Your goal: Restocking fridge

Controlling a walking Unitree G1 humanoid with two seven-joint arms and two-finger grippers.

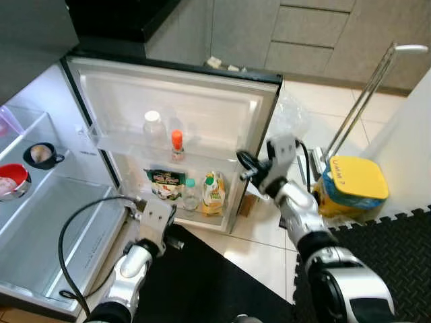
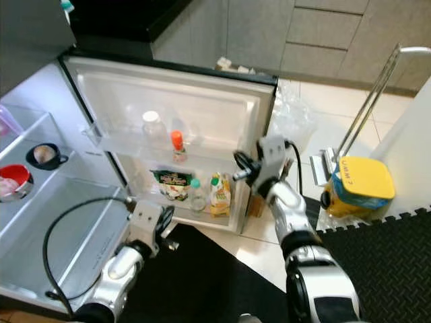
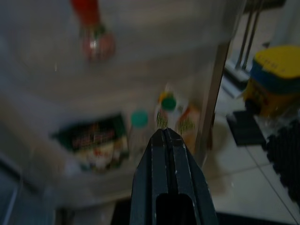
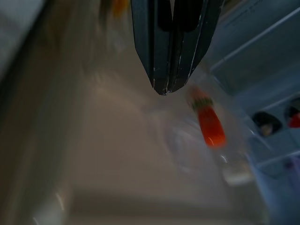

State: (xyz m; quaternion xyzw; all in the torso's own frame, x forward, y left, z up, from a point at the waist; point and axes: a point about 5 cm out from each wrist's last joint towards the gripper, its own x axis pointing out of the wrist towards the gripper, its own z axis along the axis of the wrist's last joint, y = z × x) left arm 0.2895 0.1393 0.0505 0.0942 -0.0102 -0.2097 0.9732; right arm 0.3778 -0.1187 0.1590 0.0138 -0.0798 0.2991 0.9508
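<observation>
The fridge door (image 1: 202,101) stands wide open. Its upper shelf holds a white-capped bottle (image 1: 153,128) and an orange-capped bottle (image 1: 176,145). The lower shelf holds a green packet (image 1: 165,183), a green-capped clear bottle (image 1: 190,195) and a yellow carton (image 1: 214,194). My right gripper (image 1: 246,165) is shut and empty, at the door's free edge level with the upper shelf; in the right wrist view its tips (image 4: 163,89) point near the orange-capped bottle (image 4: 210,124). My left gripper (image 1: 176,239) is shut and empty, low in front of the lower shelf, tips (image 3: 164,133) toward the carton (image 3: 187,124).
Inside the fridge at left sit a red bowl (image 1: 12,183) and a dark cup (image 1: 42,156) on clear shelves. A yellow-lidded tub (image 1: 353,185) and a metal-framed cart (image 1: 367,101) stand right of the door. A black mat (image 1: 202,282) lies underfoot, a foam mat (image 1: 390,249) at right.
</observation>
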